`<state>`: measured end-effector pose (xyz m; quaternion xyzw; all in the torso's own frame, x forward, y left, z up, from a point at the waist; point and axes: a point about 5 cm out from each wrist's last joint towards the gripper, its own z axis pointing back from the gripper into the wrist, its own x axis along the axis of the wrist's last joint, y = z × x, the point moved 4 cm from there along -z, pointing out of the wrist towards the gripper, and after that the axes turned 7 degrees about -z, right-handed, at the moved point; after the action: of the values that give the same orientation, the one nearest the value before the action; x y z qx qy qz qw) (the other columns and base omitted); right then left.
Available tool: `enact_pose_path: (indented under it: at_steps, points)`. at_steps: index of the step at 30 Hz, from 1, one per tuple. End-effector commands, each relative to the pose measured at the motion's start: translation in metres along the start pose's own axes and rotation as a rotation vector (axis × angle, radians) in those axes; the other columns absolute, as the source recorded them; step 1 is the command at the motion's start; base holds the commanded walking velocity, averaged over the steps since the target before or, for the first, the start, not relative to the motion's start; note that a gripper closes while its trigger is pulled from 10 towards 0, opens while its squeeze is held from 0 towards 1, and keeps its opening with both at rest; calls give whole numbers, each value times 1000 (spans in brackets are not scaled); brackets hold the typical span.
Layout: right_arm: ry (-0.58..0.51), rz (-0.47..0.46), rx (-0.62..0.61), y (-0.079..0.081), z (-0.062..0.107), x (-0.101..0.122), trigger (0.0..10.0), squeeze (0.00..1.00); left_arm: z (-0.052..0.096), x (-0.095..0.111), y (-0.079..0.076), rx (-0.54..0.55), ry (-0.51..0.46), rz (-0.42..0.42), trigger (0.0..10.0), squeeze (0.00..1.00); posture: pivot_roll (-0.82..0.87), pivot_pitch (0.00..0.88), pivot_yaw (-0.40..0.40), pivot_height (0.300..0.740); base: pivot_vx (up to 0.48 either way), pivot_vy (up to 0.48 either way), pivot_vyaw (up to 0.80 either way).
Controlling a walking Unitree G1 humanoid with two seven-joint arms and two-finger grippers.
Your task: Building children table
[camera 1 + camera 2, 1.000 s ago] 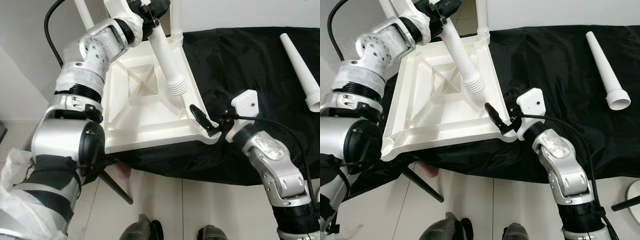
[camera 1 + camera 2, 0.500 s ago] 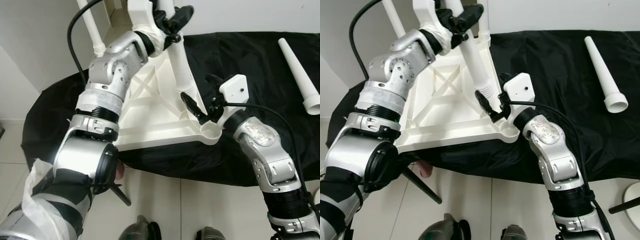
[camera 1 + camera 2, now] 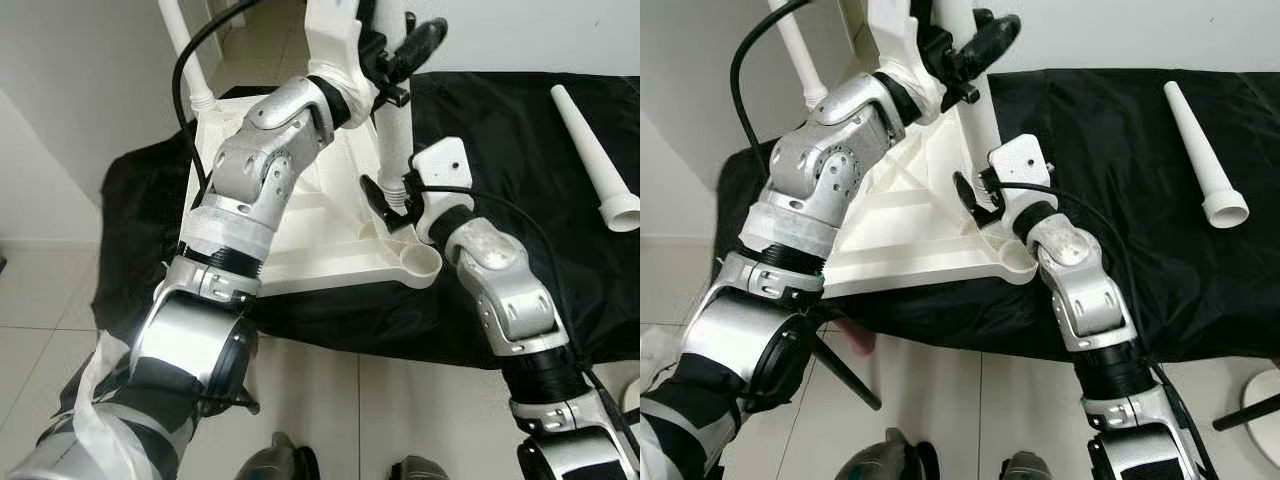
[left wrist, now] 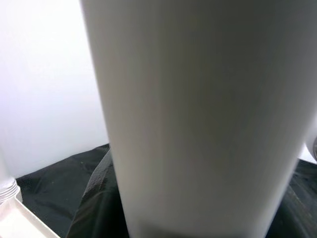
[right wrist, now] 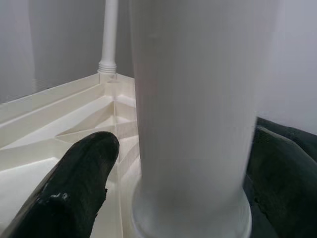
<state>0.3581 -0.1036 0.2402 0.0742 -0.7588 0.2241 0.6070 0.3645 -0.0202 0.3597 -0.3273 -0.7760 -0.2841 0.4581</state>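
On the black cloth [image 3: 500, 130] in front of you lies the white plastic table top [image 3: 300, 240], turned upside down so its ribbed underside faces up. Near its right front corner a white table leg [image 3: 392, 150] is held upright, close behind the round empty corner socket [image 3: 420, 262]. Your left gripper [image 3: 395, 60] is high up on this leg, and its black fingers [image 3: 415, 45] are closed around the leg, one on each side. In your left wrist view the leg [image 4: 198, 114] is very close to the camera, with a dark finger just behind it. Your right gripper [image 3: 385, 195] is low down at the bottom of the same leg, which is still in the air above the table top. Its two fingers [image 5: 69, 198] sit on either side of the leg's wide foot; you cannot tell if they squeeze it or only sit beside it. Two more legs [image 3: 185, 50] already stand up at the far corners of the table top. One loose leg [image 3: 595, 150] lies flat on the cloth, well apart to the right.
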Motion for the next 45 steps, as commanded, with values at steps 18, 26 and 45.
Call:
enact_pose_path:
  at_steps: [18, 26, 45]
  points:
    - [-78, 63, 33, 10, -10, 16, 10000, 0, -1, 3, -10, -4, -10, -37, 10000, 0, -40, 0, 119, 740, 0, 0, 0]
    - [-54, 45, 28, 11, -10, 10, 4941, 0, -2, 4, -14, -17, -14, -41, 10000, 0, -40, 0, 121, 740, 0, 0, 0]
    - [-1, -7, -55, 1, -13, 0, 10000, 0, -4, 11, -25, -62, -37, -52, 10000, 106, -31, 0, 125, 740, 0, 0, 0]
